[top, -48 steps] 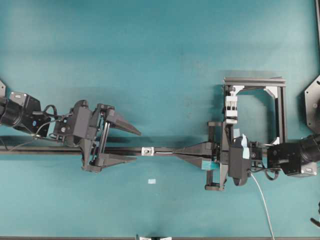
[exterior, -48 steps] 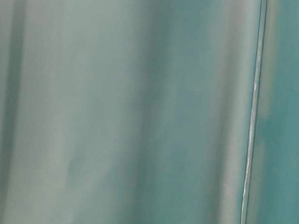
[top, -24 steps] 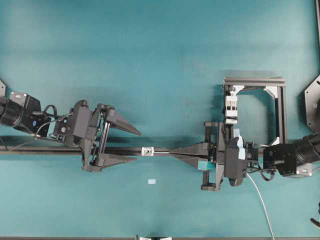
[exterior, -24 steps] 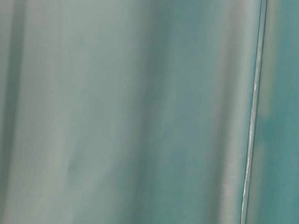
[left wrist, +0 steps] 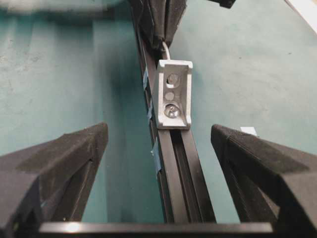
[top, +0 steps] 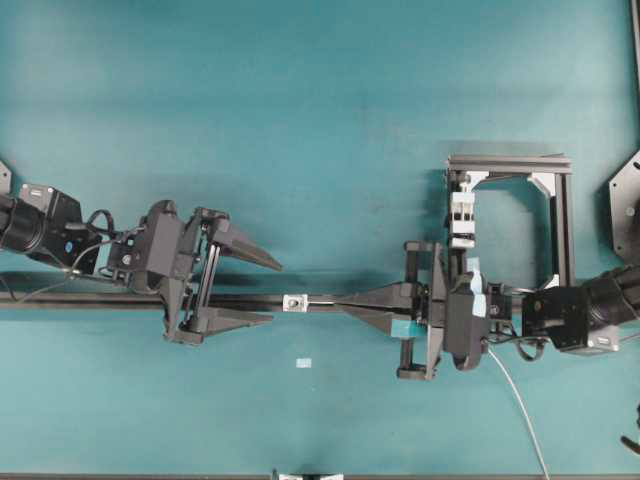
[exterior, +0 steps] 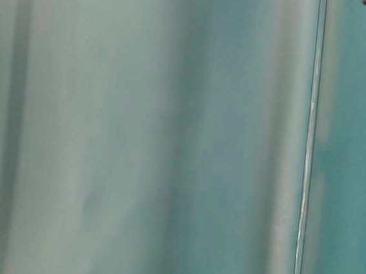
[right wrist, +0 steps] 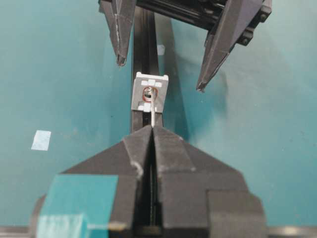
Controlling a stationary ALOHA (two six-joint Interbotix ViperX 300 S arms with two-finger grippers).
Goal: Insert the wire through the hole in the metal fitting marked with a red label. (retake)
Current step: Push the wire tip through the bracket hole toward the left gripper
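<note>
The metal fitting [top: 294, 301] sits on the black rail [top: 100, 300], which lies along the teal bench [top: 320, 120]. To its right, the right gripper [top: 336, 306] has its jaws pressed together on the wire [right wrist: 153, 117], whose short stiff tip reaches the red-ringed hole [right wrist: 147, 93] in the fitting's face; whether it has entered cannot be told. To the fitting's left, the left gripper [top: 272, 292] straddles the rail with jaws wide apart, holding nothing. The robot's own pale cable trails away behind the right gripper. A small pale rectangle [top: 303, 362] lies on the bench near the fitting, off the rail.
</note>
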